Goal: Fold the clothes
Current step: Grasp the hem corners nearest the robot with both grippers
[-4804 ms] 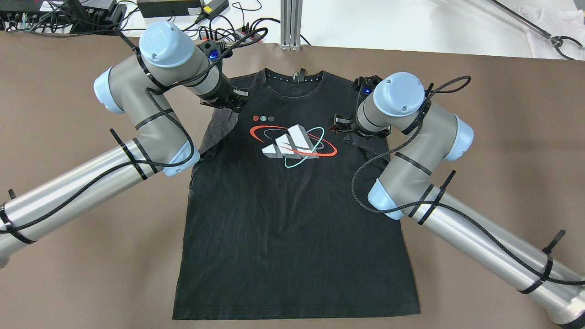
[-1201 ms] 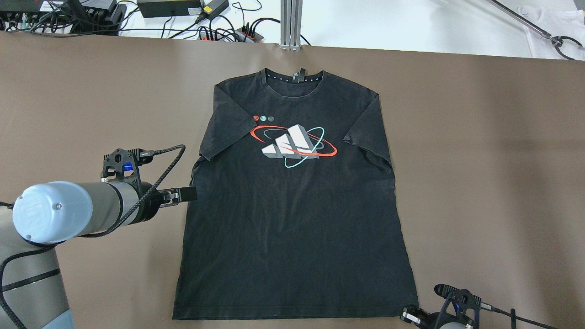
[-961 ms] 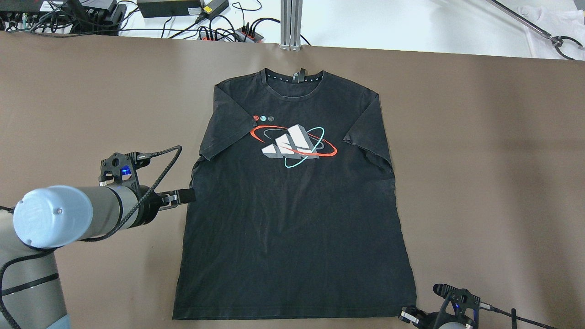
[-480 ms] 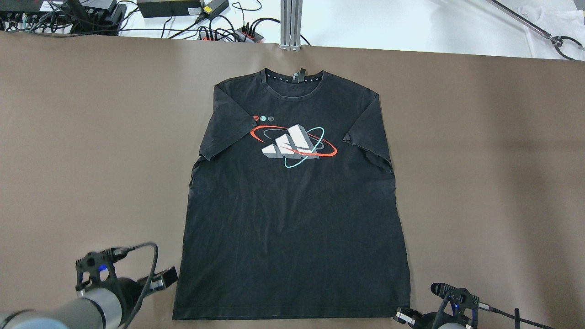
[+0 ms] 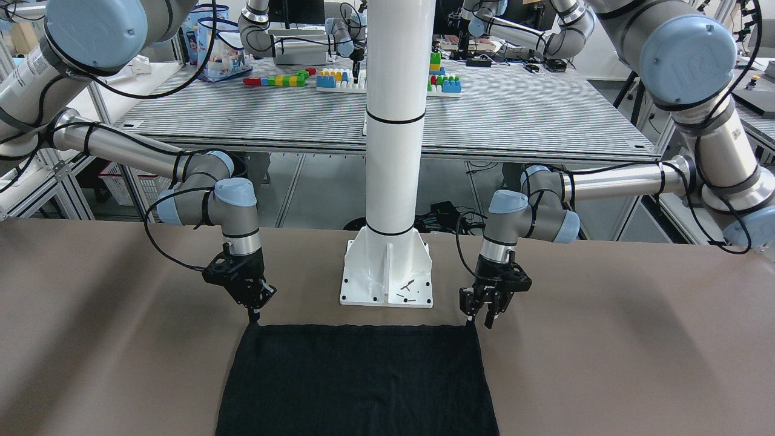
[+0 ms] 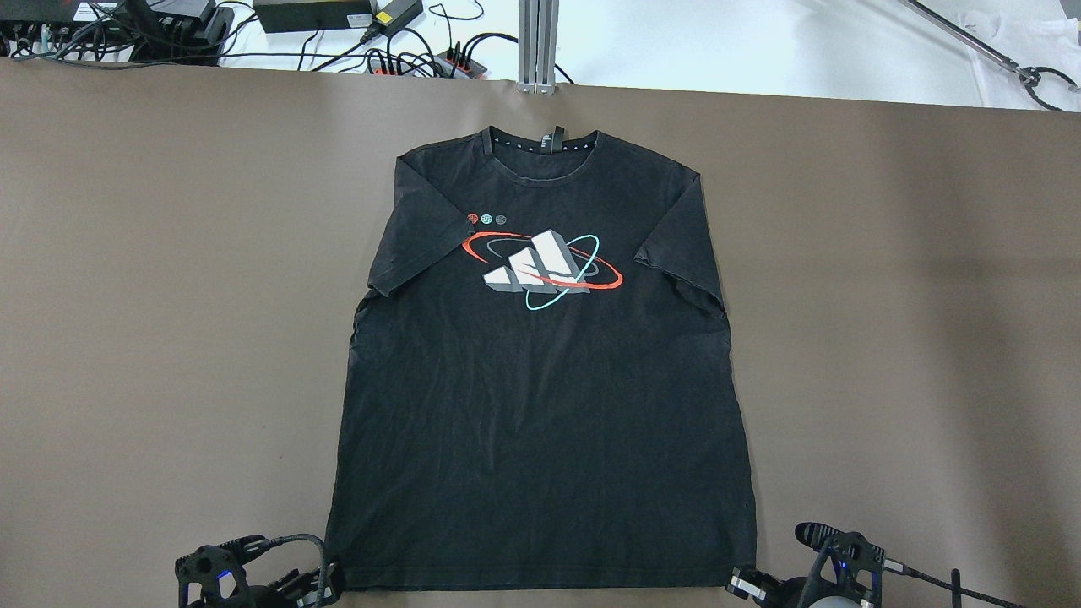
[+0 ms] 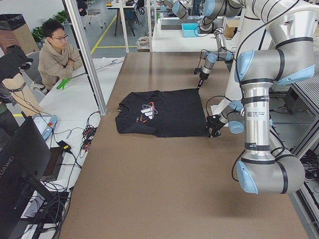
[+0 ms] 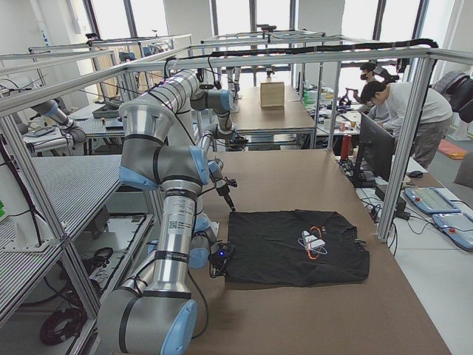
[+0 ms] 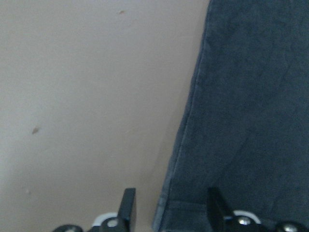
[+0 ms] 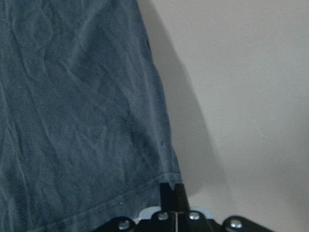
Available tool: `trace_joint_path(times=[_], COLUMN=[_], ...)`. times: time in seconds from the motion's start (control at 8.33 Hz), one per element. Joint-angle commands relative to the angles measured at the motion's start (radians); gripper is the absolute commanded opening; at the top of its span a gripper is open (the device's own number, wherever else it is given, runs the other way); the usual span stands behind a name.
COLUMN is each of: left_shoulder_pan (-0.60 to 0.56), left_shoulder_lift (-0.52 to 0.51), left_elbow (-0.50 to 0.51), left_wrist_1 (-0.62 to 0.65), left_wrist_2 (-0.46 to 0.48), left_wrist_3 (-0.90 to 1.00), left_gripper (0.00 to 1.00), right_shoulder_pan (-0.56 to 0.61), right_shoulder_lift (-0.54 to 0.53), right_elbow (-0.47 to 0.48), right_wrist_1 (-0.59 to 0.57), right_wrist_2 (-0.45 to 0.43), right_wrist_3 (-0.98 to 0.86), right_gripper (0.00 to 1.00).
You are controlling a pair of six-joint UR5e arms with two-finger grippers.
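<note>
The left gripper [image 6: 325, 584] has dropped along the left edge of the T-shirt [image 6: 540, 405] in the overhead view: half a second ago it stood just off the cloth above the hem, and it now sits at the hem's corner at the bottom left of the frame. The right gripper [image 6: 741, 584] has kept its place at the bottom right corner and has drifted only slightly toward the left of the frame.

In the left wrist view, the left pincer is moderately wide. Its two dark fingers [image 9: 128, 205] stand apart at the bottom edge, one over bare table and the other over cloth, with the hem corner lying between them. Nothing is pinched.

In the right wrist view, the right pincer is closed. Its fingers [image 10: 171, 193] meet in one narrow dark tip at the bottom centre, set right on the very corner of the hem, and the cloth's point runs in under them.

The T-shirt is black and lies flat and unfolded in the middle of the brown table [image 6: 887, 338]. Its collar is toward the top of the overhead frame, its red, white and teal print [image 6: 540, 263] faces up, and its sleeves are tucked in over the body. In the front-facing view the hem lies just below the white pillar's base plate [image 5: 387, 278] and is wider than it, with one pincer at each end.
</note>
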Motion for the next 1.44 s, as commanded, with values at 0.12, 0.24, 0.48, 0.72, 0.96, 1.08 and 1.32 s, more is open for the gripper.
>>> trace_joint_path(times=[0.12, 0.24, 0.48, 0.72, 0.96, 1.08, 1.32], left_shoulder_pan=[0.012, 0.012, 0.021, 0.032, 0.032, 0.028, 0.025], left_shoulder_lift=[-0.021, -0.021, -0.021, -0.022, -0.021, -0.015, -0.001], left_elbow=[0.027, 0.031, 0.033, 0.031, 0.025, 0.012, -0.028], left_wrist_1=[0.0, 0.0, 0.0, 0.0, 0.0, 0.0, 0.002], left_wrist_2=[0.006, 0.006, 0.006, 0.006, 0.006, 0.0, -0.005], left_wrist_3=[-0.01, -0.01, -0.013, -0.018, -0.018, -0.017, -0.012], left_gripper=[0.5, 0.47, 0.43, 0.3, 0.0, 0.0, 0.0], right_shoulder_pan=[-0.001, 0.0, 0.0, 0.0, -0.001, -0.001, -0.001], right_shoulder_lift=[0.0, 0.0, 0.0, 0.0, 0.0, -0.001, 0.0], right_elbow=[-0.001, -0.001, 0.0, 0.0, 0.0, -0.001, 0.005], right_wrist_1=[0.0, 0.0, 0.0, 0.0, 0.0, 0.0, 0.0], right_wrist_2=[0.0, 0.0, 0.0, -0.001, -0.003, -0.003, -0.003], right_wrist_3=[0.0, 0.0, 0.0, 0.0, 0.0, 0.0, 0.0], right_gripper=[0.0, 0.0, 0.0, 0.0, 0.0, 0.0, 0.0])
